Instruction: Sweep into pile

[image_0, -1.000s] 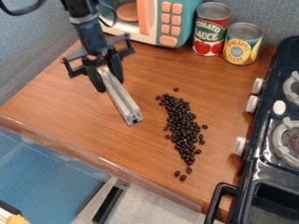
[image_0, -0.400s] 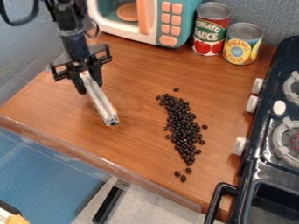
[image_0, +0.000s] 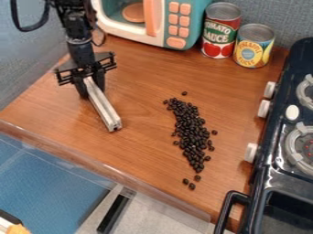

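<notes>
At the bottom left corner, a yellow-orange thing (image_0: 17, 230) is cut off, too little of it showing to name. Beyond it a black strip (image_0: 114, 214) slants below the counter (image_0: 140, 151). At bottom right, a black handle (image_0: 227, 210) runs out of view beside a dark basin (image_0: 284, 217), itself cut off, as is the stove (image_0: 261, 176) along the right edge, its burners only partly in view.

The dark beans (image_0: 194, 135) lie on the counter left of the stove, in a long, uneven band. Three sit apart at its near end, one at its far end; where they crowd, single beans are hard to tell apart. Left of them, the gripper (image_0: 91, 85) pinches the upper end of a pale, grooved bar (image_0: 105, 109), its fingers hiding part of that end. Whether the bar's low end touches the wood I cannot tell.

Farther back, a red can (image_0: 211, 49) stands beside a yellow-and-blue can (image_0: 252, 54). Left of them, the toy microwave (image_0: 158, 39) is cut off by the top edge, an orange disc (image_0: 133, 13) partly hidden inside.
</notes>
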Motion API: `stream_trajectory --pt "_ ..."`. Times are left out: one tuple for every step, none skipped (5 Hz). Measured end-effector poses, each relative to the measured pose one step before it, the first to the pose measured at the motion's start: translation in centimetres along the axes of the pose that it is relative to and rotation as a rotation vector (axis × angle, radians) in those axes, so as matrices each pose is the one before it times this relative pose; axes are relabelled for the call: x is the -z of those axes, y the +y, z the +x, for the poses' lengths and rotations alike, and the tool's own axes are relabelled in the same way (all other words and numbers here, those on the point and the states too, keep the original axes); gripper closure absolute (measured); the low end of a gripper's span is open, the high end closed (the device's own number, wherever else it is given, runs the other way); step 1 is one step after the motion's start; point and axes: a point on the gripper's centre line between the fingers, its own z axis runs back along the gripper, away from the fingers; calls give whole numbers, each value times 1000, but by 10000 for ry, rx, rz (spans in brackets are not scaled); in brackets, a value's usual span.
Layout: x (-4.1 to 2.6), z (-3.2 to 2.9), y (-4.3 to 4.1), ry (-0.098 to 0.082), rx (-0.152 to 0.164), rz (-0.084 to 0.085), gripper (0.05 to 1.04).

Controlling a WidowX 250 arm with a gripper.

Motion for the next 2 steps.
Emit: stream_trajectory --pt "235 257 135 -165 -104 135 359" --pt "-607 -510 1074 558 -287 -164 110"
